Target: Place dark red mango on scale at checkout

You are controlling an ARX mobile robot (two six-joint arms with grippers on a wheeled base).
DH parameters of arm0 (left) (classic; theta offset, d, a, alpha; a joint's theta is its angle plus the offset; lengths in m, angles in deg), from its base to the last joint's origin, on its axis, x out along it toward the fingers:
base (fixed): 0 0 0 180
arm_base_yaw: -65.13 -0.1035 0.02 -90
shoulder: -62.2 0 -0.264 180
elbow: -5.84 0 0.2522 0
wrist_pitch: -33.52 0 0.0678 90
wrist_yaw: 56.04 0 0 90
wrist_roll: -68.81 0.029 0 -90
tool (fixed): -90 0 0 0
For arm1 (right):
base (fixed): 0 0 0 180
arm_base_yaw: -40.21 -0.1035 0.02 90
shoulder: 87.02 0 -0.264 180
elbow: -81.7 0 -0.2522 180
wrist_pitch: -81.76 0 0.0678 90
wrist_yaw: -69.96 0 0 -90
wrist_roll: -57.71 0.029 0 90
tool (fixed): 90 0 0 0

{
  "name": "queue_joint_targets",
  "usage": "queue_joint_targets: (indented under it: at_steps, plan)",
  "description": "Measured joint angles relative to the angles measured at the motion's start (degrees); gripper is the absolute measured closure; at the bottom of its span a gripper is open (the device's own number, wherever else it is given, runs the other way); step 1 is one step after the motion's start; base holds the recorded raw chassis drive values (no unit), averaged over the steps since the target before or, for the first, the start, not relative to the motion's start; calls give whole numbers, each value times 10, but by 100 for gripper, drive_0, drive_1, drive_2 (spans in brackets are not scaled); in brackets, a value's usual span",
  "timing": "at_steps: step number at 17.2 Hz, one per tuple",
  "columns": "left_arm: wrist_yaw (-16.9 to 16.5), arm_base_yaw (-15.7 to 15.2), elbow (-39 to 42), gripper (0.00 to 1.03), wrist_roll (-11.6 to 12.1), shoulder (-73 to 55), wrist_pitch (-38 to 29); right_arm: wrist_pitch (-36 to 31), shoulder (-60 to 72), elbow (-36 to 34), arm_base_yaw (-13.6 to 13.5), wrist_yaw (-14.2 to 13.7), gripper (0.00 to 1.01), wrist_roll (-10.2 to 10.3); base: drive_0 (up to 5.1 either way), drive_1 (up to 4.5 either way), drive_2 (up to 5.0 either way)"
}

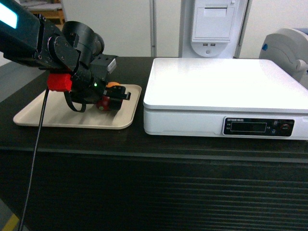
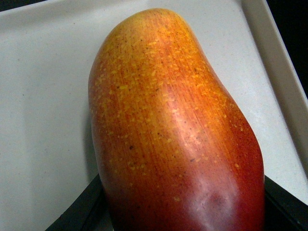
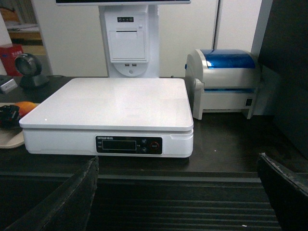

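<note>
The left tool (image 1: 114, 97) is seen lowered onto a flat beige tray (image 1: 33, 115) on the dark counter (image 1: 144, 144). The dark red mango (image 2: 173, 139) lies directly between its fingers (image 2: 77, 211); in the left wrist view the fruit fills the space ahead of the tool, with a dark finger showing low at each side of it. The fingers are set wide about the mango, but whether they press on its skin cannot be told. The orange-yellow end of the fruit points away from the tool, and the deep red end lies nearest to it. The mango rests on the tray floor, with the tray's raised rim to the tool's right.

The scale (image 1: 221, 86) is seen just beside the tray, on the right of the left tool and apart from it. Its white top plate is bare, and its dark display strip (image 3: 128, 144) faces the counter's ribbed front.

The right tool (image 3: 178, 202) is held back from the counter edge, facing the scale's front. Its two dark fingers (image 3: 62, 202) are spread wide, with nothing between them. Beyond the scale, to this tool's right, a white and blue printer (image 3: 226, 82) is seen.
</note>
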Motion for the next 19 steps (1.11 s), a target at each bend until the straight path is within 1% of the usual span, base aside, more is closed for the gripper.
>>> queue_joint_targets:
  at_steps: [1,3,5,7,9,10,12,14,16,17,19]
  plan:
    - [0,0,7,40,4,5,-5,0,0,0,0,0,3,0,0,0,0]
    - [0,0,35,41,8,24,-19,0,0,0,0,0,3,0,0,0,0]
    - [-5,6,83,41,14,68,-55,0,0,0,0,0,3,0,0,0,0]
    - [-5,24,137,41,17,145,-95,0,0,0,0,0,3,0,0,0,0]
    - [-10,80,173,41,7,240,-121,0,0,0,0,0,3,0,0,0,0]
    - [-8,115,176,41,2,264,-124,0,0,0,0,0,3,0,0,0,0]
    - [-4,169,175,41,-14,277,-118,0,0,0,0,0,3,0,0,0,0]
    - [-5,224,175,41,-40,272,-99,0,0,0,0,0,3,0,0,0,0]
    - [-5,271,154,41,-66,256,-81,0,0,0,0,0,3,0,0,0,0]
    - [-6,296,121,41,-87,236,-66,0,0,0,0,0,3,0,0,0,0]
    - [-2,319,49,41,-132,185,-25,0,0,0,0,0,3,0,0,0,0]
